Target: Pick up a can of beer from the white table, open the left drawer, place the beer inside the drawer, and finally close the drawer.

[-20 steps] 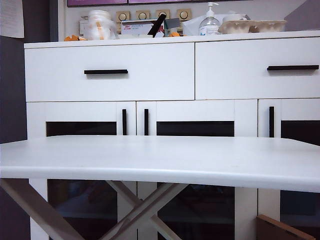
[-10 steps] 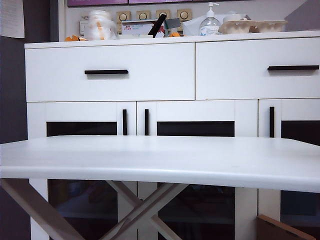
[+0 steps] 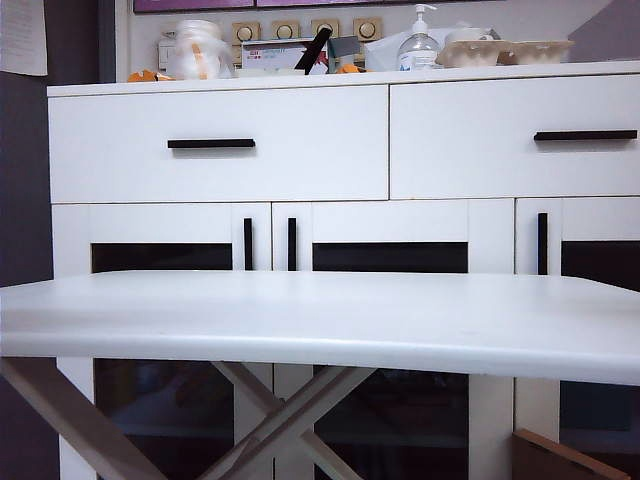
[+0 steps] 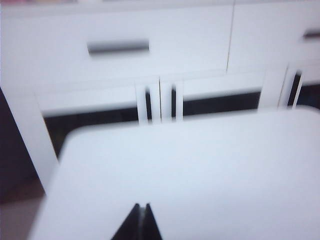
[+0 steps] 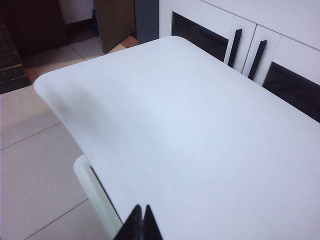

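Nothing shifted on cabinet top, pump bottle [image 3: 418,40] there, L gripper [image 4: 140,223] & R gripper [image 5: 140,224] jaws closed, empty, over white table [image 3: 330,320].

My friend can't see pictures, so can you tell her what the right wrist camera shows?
A wide, flat white table with rounded corners fills most of the picture, and nothing sits on the part shown. The right arm's black hand hangs above the table's near edge, its two fingers pressed shut and holding nothing. Behind are white cabinet doors with slim black handles, and pale floor tiles below.
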Action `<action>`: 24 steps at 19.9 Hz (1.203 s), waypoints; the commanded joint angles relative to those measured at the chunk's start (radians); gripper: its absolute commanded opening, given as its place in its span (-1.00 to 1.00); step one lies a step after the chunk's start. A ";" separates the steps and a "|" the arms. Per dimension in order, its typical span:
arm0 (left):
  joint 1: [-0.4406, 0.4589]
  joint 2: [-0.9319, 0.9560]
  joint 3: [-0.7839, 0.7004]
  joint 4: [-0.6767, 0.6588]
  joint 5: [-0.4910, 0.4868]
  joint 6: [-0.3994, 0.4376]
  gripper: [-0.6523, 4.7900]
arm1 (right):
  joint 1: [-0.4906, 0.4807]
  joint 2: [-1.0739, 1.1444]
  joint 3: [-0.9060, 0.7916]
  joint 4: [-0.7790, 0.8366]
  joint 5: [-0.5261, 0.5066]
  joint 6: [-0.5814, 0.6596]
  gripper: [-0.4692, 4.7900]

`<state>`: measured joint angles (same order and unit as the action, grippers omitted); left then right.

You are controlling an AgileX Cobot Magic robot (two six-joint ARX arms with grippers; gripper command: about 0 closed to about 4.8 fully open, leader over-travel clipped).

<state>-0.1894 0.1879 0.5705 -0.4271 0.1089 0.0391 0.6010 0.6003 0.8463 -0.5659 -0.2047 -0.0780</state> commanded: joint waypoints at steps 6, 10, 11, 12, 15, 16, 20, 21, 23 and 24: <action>0.000 -0.003 -0.269 0.279 -0.008 -0.021 -0.78 | 0.002 -0.002 0.005 0.017 -0.003 0.003 -0.84; 0.001 -0.007 -0.312 0.277 -0.045 -0.021 -0.78 | 0.002 -0.002 0.005 0.017 -0.003 0.003 -0.84; 0.003 -0.018 -0.325 0.280 -0.044 -0.021 -0.78 | 0.002 -0.002 0.005 0.017 -0.003 0.003 -0.84; 0.005 -0.038 -0.341 0.282 -0.047 -0.021 -0.78 | 0.002 -0.002 0.005 0.018 -0.003 0.003 -0.84; 0.045 -0.135 -0.414 0.288 -0.051 -0.021 -0.78 | 0.002 -0.002 0.005 0.017 -0.003 0.003 -0.84; 0.060 -0.162 -0.436 0.290 -0.053 -0.021 -0.78 | 0.002 -0.002 0.005 0.017 -0.003 0.003 -0.84; 0.113 -0.184 -0.487 0.314 -0.073 -0.021 -0.78 | 0.002 -0.002 0.005 0.018 -0.003 0.003 -0.84; 0.138 -0.184 -0.492 0.316 -0.071 -0.021 -0.78 | 0.001 -0.002 0.005 0.017 -0.003 0.003 -0.84; 0.195 -0.184 -0.506 0.319 -0.070 -0.021 -0.78 | 0.002 -0.002 0.005 0.017 -0.003 0.003 -0.84; 0.216 -0.184 -0.516 0.327 -0.064 -0.021 -0.78 | 0.002 -0.002 0.005 0.017 -0.003 0.003 -0.84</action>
<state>0.0074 0.0032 0.0635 -0.1169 0.0414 0.0212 0.6010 0.5995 0.8463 -0.5659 -0.2050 -0.0784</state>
